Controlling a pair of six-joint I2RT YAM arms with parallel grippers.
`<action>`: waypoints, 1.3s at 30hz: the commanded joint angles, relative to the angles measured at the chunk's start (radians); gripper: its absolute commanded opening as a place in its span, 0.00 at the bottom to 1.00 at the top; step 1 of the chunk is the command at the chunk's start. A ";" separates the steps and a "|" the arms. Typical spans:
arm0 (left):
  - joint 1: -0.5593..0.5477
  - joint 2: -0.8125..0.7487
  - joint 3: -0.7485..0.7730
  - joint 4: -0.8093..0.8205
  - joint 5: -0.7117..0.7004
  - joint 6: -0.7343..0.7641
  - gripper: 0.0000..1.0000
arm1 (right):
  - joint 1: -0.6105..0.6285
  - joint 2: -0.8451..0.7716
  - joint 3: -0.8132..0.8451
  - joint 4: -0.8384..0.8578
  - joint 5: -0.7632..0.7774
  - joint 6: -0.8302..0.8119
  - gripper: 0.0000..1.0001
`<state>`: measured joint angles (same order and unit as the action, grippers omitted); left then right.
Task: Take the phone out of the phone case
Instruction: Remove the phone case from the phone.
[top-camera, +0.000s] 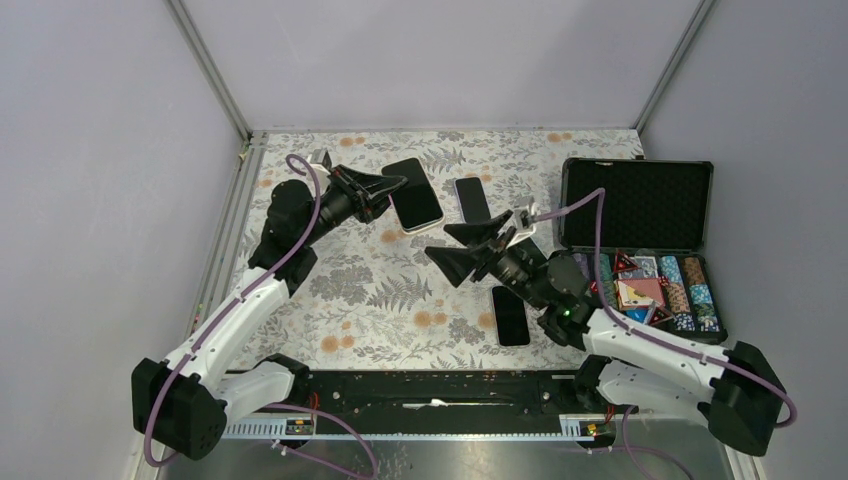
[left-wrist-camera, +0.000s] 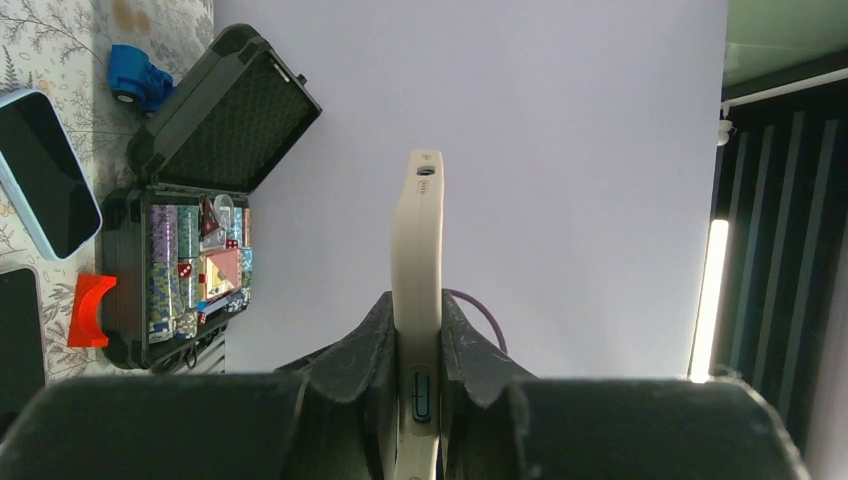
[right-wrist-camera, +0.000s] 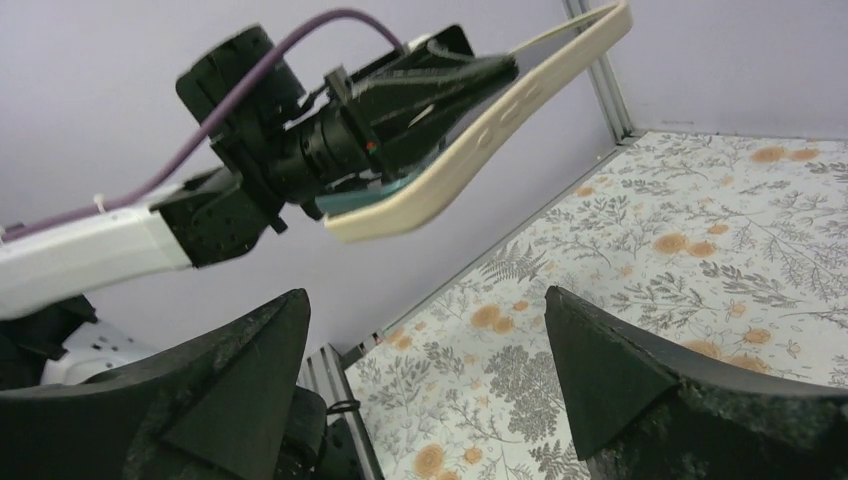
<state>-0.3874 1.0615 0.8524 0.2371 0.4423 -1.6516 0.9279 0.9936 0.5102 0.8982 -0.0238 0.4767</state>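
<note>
My left gripper (top-camera: 393, 186) is shut on a phone in a cream case (top-camera: 415, 195) and holds it in the air above the back of the table. In the left wrist view the case (left-wrist-camera: 420, 230) stands edge-on between my fingers (left-wrist-camera: 365, 345), with a side button showing. In the right wrist view the cream case (right-wrist-camera: 480, 130) looks bent, and a teal edge shows at its lower end. My right gripper (top-camera: 437, 240) is open and empty, apart from the case and below and to its right. Its fingers (right-wrist-camera: 240, 380) are spread wide.
A second phone (top-camera: 472, 198) lies behind the right gripper and a black phone (top-camera: 510, 315) lies in front of it. An open black case of poker chips (top-camera: 640, 200) stands at the right. A blue toy (left-wrist-camera: 135, 75) and a red piece (left-wrist-camera: 90, 310) lie near it.
</note>
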 joint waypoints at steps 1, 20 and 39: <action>0.008 -0.015 0.051 0.151 0.044 -0.003 0.00 | -0.082 -0.050 0.101 -0.151 -0.084 0.155 0.93; 0.015 -0.021 0.068 0.243 0.107 -0.037 0.00 | -0.252 0.106 0.149 -0.023 -0.340 0.554 0.37; 0.015 -0.039 0.057 0.379 0.119 -0.122 0.00 | -0.309 0.362 0.042 0.330 -0.317 0.856 0.25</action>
<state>-0.3492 1.0630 0.8524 0.3832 0.4580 -1.6501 0.6422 1.3018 0.5636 1.2182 -0.3672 1.3018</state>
